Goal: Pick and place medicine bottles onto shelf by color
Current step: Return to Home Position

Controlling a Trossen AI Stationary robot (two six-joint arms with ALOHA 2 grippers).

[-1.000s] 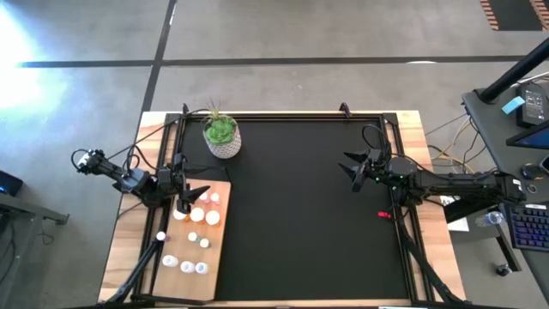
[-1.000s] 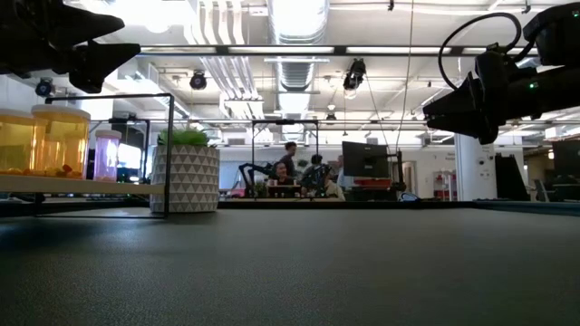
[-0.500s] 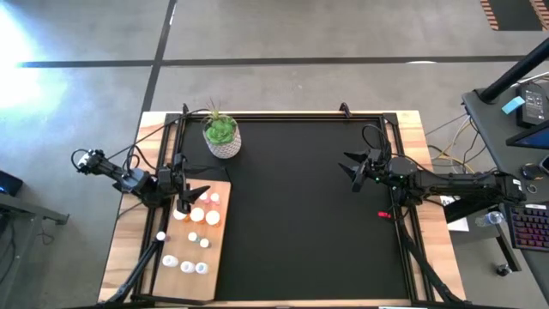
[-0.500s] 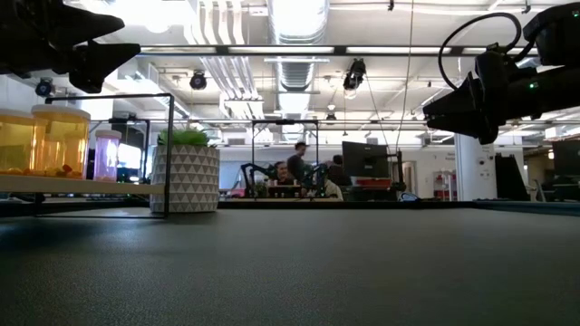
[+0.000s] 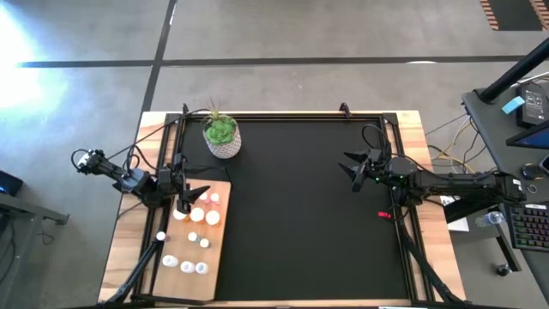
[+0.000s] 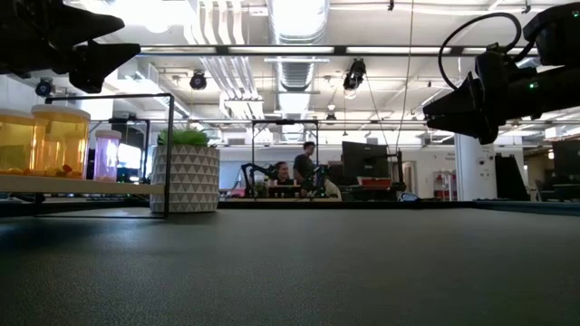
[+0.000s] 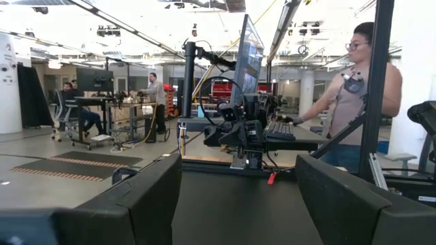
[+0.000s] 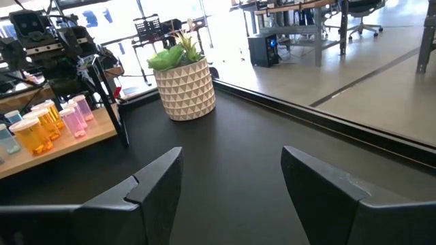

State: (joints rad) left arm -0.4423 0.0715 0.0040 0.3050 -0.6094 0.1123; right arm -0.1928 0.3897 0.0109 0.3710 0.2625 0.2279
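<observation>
The medicine bottles (image 5: 198, 215) stand upright on the shelf (image 5: 219, 249), a pale wood board at the black mat's left edge. Orange ones (image 8: 33, 134), pink ones (image 8: 75, 112) and a bluish one (image 8: 5, 140) show in the right wrist view. In the low view orange bottles (image 6: 60, 140) and a pink bottle (image 6: 107, 154) rest on the board's edge (image 6: 82, 185). My left gripper (image 5: 199, 190) hovers open above the shelf's far end, its fingers (image 7: 146, 197) wide apart. My right gripper (image 5: 350, 166) hangs open over the mat's right part, with nothing between its fingers (image 8: 153, 184).
A white patterned pot (image 5: 222, 137) with a green plant stands on the mat just beyond the shelf. A small red object (image 5: 385, 215) lies by the mat's right edge. A dark frame (image 5: 283, 115) rims the mat. A person (image 7: 361, 88) stands past the table's right side.
</observation>
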